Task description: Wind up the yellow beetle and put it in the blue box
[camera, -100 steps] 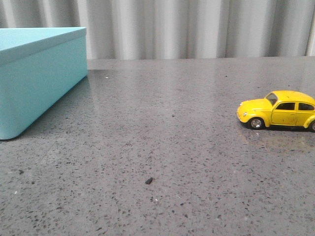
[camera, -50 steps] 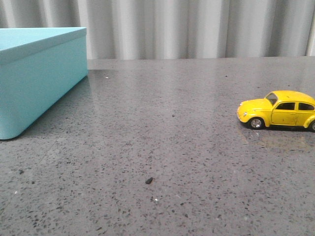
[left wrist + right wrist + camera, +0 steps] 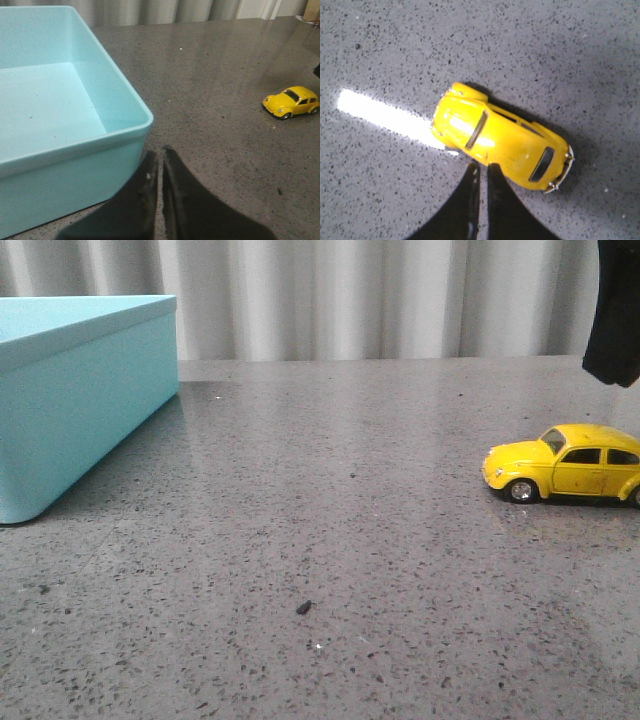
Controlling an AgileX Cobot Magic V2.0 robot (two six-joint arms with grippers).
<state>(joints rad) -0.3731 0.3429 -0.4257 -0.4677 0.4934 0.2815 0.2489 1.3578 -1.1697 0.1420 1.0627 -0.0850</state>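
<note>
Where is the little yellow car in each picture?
Front view: the yellow beetle sits at the far right on the grey table.
Left wrist view: at the right edge, far from the blue box.
Right wrist view: in the middle, seen from above.
Shared landmark: the speckled grey table.

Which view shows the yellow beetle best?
The right wrist view: the yellow beetle fills the frame from above. The front view shows its side at the right edge; the left wrist view shows it small.
</note>
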